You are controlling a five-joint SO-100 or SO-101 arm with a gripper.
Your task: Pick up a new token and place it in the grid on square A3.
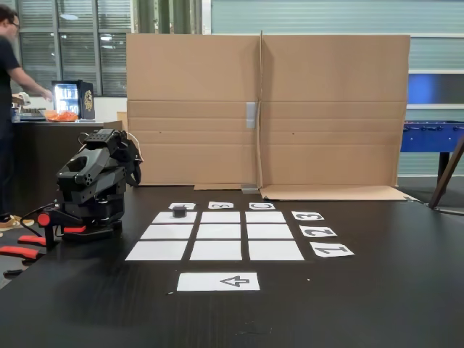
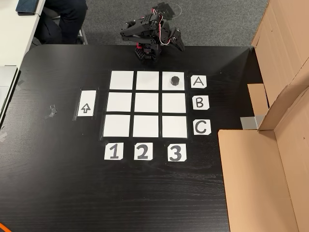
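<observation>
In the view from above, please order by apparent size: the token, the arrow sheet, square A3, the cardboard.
Largest to smallest:
1. cardboard
2. square A3 and arrow sheet, which look too alike to rank
3. token

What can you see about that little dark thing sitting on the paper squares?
The small dark grey-black token looks like a chunky nut with a many-sided top. It stands upright, alone, on the white paper corner square lined up with the labels A and 3, much smaller than that square. Nothing else touches it. It also shows in the fixed view.
</observation>
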